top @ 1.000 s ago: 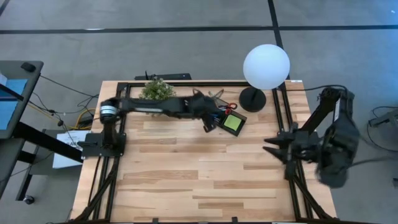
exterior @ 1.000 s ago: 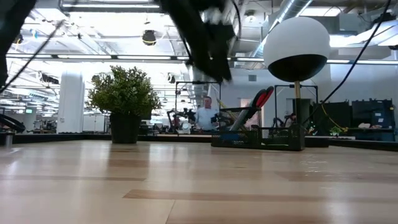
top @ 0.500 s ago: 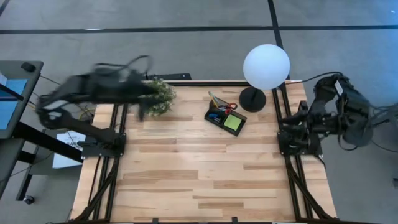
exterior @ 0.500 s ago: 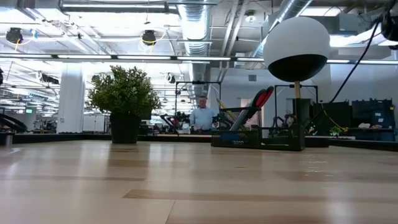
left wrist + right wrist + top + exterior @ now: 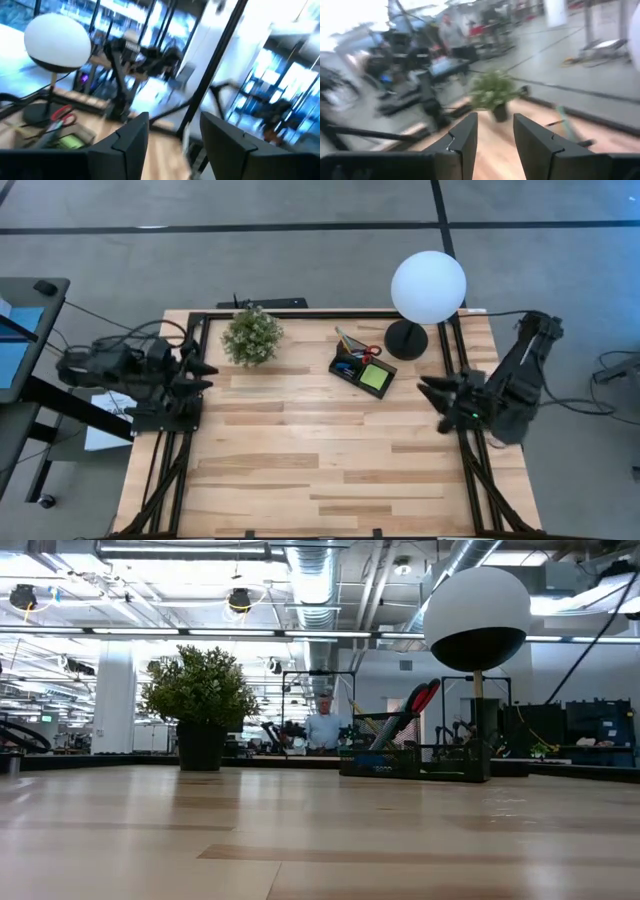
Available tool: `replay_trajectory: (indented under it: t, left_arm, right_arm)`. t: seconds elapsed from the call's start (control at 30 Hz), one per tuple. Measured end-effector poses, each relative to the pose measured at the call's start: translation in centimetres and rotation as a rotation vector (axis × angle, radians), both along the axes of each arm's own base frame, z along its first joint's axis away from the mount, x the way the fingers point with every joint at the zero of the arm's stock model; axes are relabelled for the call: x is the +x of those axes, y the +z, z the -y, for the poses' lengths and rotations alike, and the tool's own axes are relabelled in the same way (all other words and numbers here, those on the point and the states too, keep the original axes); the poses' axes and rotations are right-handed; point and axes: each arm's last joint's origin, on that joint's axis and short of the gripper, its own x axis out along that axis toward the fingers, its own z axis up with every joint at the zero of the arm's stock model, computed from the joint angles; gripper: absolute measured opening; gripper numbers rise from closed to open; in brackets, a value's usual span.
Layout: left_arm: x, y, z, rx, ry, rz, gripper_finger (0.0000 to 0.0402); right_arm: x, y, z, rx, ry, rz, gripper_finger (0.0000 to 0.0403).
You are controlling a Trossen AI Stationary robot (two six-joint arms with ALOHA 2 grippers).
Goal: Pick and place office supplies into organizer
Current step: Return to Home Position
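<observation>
Overhead, boxy black organizer (image 5: 362, 368) on slatted wood table (image 5: 300, 460), left hand (image 5: 207, 375), right hand (image 5: 432, 402) parted.

Bright, even overhead light; soft shadows on table (image 5: 320, 460). Low view: ceiling lamps (image 5: 239, 600) glare (plant (image 5: 200, 700), organizer (image 5: 415, 761) backlit, dark). Wrist-view bkgd washed out.

The black organizer (image 5: 352, 364) sits flat and askew on the desk (image 5: 300, 450). It is well apart from both tools, nearer the right tool (image 5: 430, 402) than the left tool (image 5: 203, 376). A lime-green sticky-note pad (image 5: 374, 377) lies flat in the compartment on the right tool's side. Red-handled scissors (image 5: 371, 351) and a yellow pencil (image 5: 343, 339) lean out of the organizer, the scissors handles up.
</observation>
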Motion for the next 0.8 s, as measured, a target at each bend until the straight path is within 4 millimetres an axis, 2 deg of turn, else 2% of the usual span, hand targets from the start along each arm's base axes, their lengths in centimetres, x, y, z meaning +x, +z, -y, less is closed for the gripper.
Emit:
replay_trajectory:
  t: [0.07, 0.13, 0.23, 0.33, 0.43, 0.53, 0.6, 0.8]
  left_arm:
    - [-0.5, -2.2, -0.1, -0.06, -0.02, 0.076, 0.017]
    - [-0.8, -4.4, -0.1, -0.08, -0.035, 0.124, 0.017]
    - [-1.6, -6.8, -0.3, -0.096, -0.042, 0.173, 0.017]
    - [-1.1, -8.1, -0.2, -0.073, -0.042, 0.148, 0.017]
    - [-0.7, -8.3, 0.0, -0.03, -0.063, 0.114, 0.017]
    - [-0.7, -8.7, 0.0, -0.015, -0.052, 0.09, 0.017]
    - [-1.1, -8.3, -0.1, 0.013, -0.045, 0.135, 0.017]
    - [-1.5, -7.7, -0.2, 0.083, -0.049, 0.16, 0.017]
  right_arm:
    - [0.8, 0.1, 0.8, -0.028, -0.028, -0.037, 0.0119]
    - [1.4, 0.6, 1.6, -0.026, 0.016, -0.073, 0.0119]
    - [3.0, 1.1, 2.5, -0.025, 0.204, -0.137, 0.0119]
    - [4.3, 1.2, 3.4, -0.101, 0.334, -0.174, 0.0119]
    - [4.5, 1.8, 4.8, -0.146, 0.299, -0.147, 0.0119]
    - [4.4, -0.2, 5.5, -0.143, 0.272, -0.165, 0.0119]
    - [4.2, -1.7, 5.6, -0.141, 0.281, -0.124, 0.0119]
    - [1.9, -4.6, 6.1, -0.179, 0.362, 0.115, 0.0119]
